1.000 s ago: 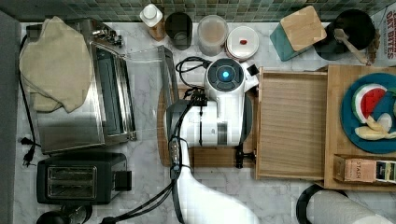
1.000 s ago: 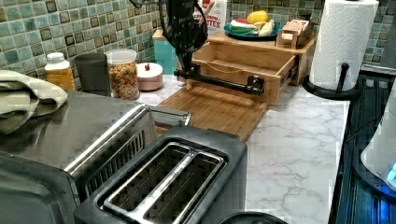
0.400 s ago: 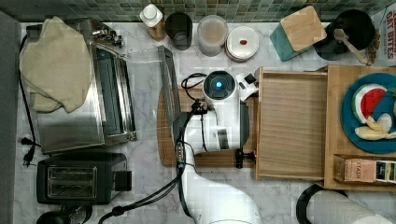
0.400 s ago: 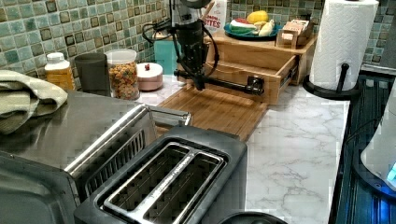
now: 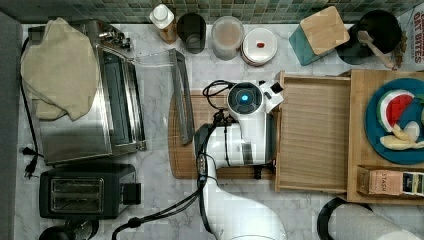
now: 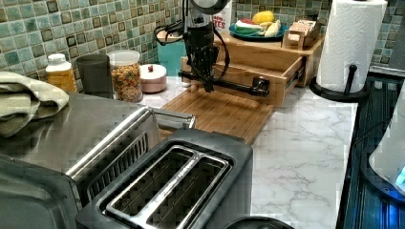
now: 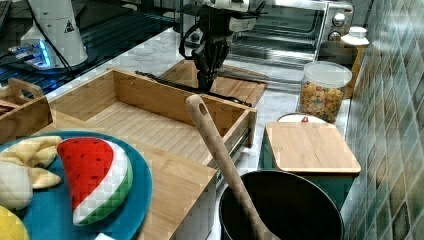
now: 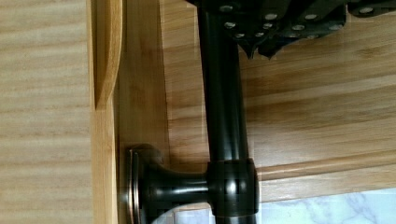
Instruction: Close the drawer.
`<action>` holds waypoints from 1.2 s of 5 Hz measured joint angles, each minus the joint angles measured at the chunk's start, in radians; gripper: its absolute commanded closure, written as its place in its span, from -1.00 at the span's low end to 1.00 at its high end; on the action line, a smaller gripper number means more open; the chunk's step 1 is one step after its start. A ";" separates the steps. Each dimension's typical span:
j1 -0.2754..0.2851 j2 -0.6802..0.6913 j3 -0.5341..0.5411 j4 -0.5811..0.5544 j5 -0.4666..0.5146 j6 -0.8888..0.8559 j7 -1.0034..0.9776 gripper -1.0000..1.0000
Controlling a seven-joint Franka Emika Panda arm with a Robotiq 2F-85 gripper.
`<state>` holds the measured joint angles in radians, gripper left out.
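Fingers (image 6: 208, 86) down, seemingly astride drawer (image 5: 312, 140) handle (image 8: 224, 112)

In the top view, the drawer (image 5: 312, 140) lies right of the cutting board (image 5: 192, 165); the toaster oven (image 5: 87, 95) lies left of that board.

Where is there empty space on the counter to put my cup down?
The marble counter between the toaster and the paper towel roll is bare. The drawer floor is bare too. The back row of jars is crowded, and the gripper hangs over the cutting board.
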<state>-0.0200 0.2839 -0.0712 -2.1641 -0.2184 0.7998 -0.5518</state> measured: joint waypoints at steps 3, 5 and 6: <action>-0.028 0.003 -0.016 -0.006 0.007 0.030 -0.243 1.00; -0.119 0.018 -0.081 0.021 0.087 0.031 -0.388 1.00; -0.197 0.051 -0.112 0.064 0.114 0.052 -0.473 1.00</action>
<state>-0.2167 0.3345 -0.1829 -2.0996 -0.1041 0.8516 -1.0244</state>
